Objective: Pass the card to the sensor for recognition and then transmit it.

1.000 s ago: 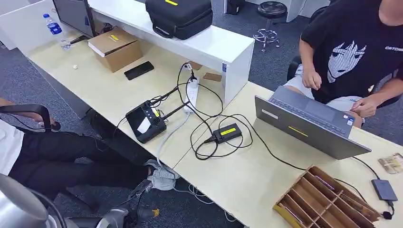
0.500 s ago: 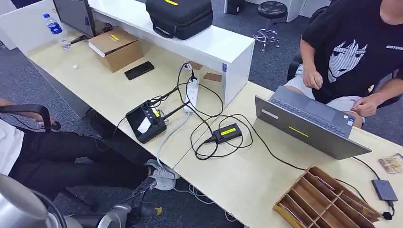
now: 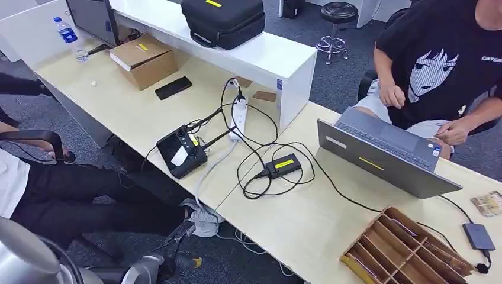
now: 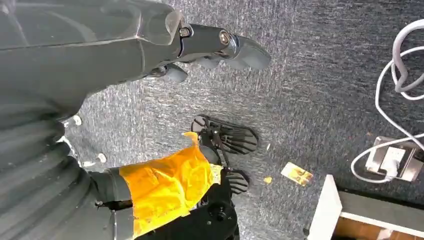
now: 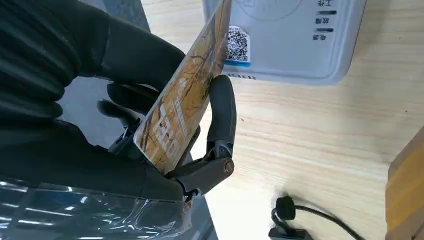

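The right hand (image 5: 165, 145) grasps the card (image 5: 182, 100) edge-on between its dark fingers (image 5: 222, 107) and thumb, the card's far end reaching over the near edge of the white sensor (image 5: 295, 42) lying on the wooden table (image 5: 310, 135). The card looks thin, light, stiff and glossy, so I judge it slippery: best pinched firmly on both flat faces near 1 end. The left hand (image 4: 220, 47) hangs above the carpet, holding nothing, fingers loosely extended
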`<state>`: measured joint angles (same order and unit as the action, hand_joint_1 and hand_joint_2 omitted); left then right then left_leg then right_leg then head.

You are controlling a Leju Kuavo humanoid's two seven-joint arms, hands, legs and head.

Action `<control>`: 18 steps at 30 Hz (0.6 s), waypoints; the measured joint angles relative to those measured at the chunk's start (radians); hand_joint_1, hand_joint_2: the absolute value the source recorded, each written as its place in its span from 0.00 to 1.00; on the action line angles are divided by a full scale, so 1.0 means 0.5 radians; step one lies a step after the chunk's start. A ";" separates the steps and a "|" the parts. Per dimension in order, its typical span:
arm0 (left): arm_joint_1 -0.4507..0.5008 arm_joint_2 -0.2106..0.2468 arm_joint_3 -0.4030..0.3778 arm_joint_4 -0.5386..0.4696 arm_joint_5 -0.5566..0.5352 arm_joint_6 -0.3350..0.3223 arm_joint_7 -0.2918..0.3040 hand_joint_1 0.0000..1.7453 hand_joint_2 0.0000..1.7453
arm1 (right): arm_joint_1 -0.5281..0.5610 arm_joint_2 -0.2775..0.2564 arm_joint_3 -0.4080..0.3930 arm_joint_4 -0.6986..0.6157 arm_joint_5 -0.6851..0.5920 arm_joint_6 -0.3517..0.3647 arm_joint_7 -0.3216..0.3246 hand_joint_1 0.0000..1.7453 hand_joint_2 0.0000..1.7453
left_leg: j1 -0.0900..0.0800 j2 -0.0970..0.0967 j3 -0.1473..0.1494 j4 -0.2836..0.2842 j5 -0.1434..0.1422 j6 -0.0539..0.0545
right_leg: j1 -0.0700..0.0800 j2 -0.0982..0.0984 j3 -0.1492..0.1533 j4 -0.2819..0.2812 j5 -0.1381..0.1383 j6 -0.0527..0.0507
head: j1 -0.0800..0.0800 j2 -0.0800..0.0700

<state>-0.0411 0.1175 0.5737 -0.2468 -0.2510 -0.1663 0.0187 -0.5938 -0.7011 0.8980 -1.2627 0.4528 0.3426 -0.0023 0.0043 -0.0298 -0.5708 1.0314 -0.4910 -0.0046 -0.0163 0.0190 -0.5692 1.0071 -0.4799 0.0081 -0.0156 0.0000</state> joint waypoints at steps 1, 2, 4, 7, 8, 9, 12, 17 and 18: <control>0.000 0.000 0.002 0.000 0.000 0.000 -0.002 0.00 1.00 | 0.000 -0.005 -0.001 -0.005 -0.005 -0.022 0.002 1.00 1.00 | 0.000 0.000 0.000 0.000 0.000 0.000 | 0.000 0.000 0.000 0.000 0.000 0.000 | 0.000 0.000; 0.000 0.000 0.008 0.000 0.001 0.000 -0.005 0.00 1.00 | -0.002 -0.014 -0.001 -0.014 -0.005 -0.050 0.004 1.00 1.00 | 0.000 0.000 0.000 0.000 0.000 0.000 | 0.000 0.000 0.000 0.000 0.000 0.000 | 0.000 0.000; 0.003 0.000 0.023 0.000 0.009 0.000 -0.011 0.00 1.00 | -0.003 -0.036 -0.010 -0.044 0.000 -0.135 0.036 1.00 1.00 | 0.000 0.000 0.000 0.000 0.000 0.000 | 0.000 0.000 0.000 0.000 0.000 0.000 | 0.000 0.000; 0.014 0.001 0.036 0.000 0.027 -0.002 -0.026 0.00 1.00 | -0.011 -0.077 -0.069 -0.123 0.036 -0.283 0.106 1.00 1.00 | 0.000 0.000 0.000 0.000 0.000 0.000 | 0.000 0.000 0.000 0.000 0.000 0.000 | 0.000 0.000; 0.018 0.001 0.040 0.000 0.030 -0.005 -0.030 0.00 1.00 | -0.021 -0.090 -0.092 -0.150 0.038 -0.305 0.115 1.00 1.00 | 0.000 0.000 0.000 0.000 0.000 0.000 | 0.000 0.000 0.000 0.000 0.000 0.000 | 0.000 0.000; 0.022 0.001 0.047 0.000 0.030 -0.005 -0.034 0.00 1.00 | -0.032 -0.099 -0.112 -0.173 0.038 -0.309 0.125 1.00 1.00 | 0.000 0.000 0.000 0.000 0.000 0.000 | 0.000 0.000 0.000 0.000 0.000 0.000 | 0.000 0.000; 0.036 0.000 0.060 0.000 0.031 -0.008 -0.042 0.00 1.00 | -0.042 -0.123 -0.150 -0.224 0.038 -0.308 0.141 1.00 1.00 | 0.000 0.000 0.000 0.000 0.000 0.000 | 0.000 0.000 0.000 0.000 0.000 0.000 | 0.000 0.000; 0.041 0.000 0.073 0.000 0.033 -0.008 -0.042 0.00 1.00 | -0.042 -0.135 -0.179 -0.272 0.060 -0.338 0.143 1.00 1.00 | 0.000 0.000 0.000 0.000 0.000 0.000 | 0.000 0.000 0.000 0.000 0.000 0.000 | 0.000 0.000; 0.044 0.000 0.078 0.000 0.040 -0.008 -0.043 0.00 1.00 | -0.038 -0.135 -0.194 -0.289 0.109 -0.442 0.143 1.00 1.00 | 0.000 0.000 -0.001 0.000 0.000 0.000 | 0.000 0.000 0.000 0.000 0.001 0.000 | 0.000 0.000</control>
<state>-0.0192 0.1175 0.6126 -0.2468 -0.2312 -0.1705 -0.0031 -0.6126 -0.7687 0.8008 -1.4072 0.5076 0.1217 0.0690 0.0042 -0.0297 -0.5713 1.0313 -0.4909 -0.0046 -0.0164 0.0190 -0.5692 1.0072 -0.4796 0.0083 -0.0156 0.0000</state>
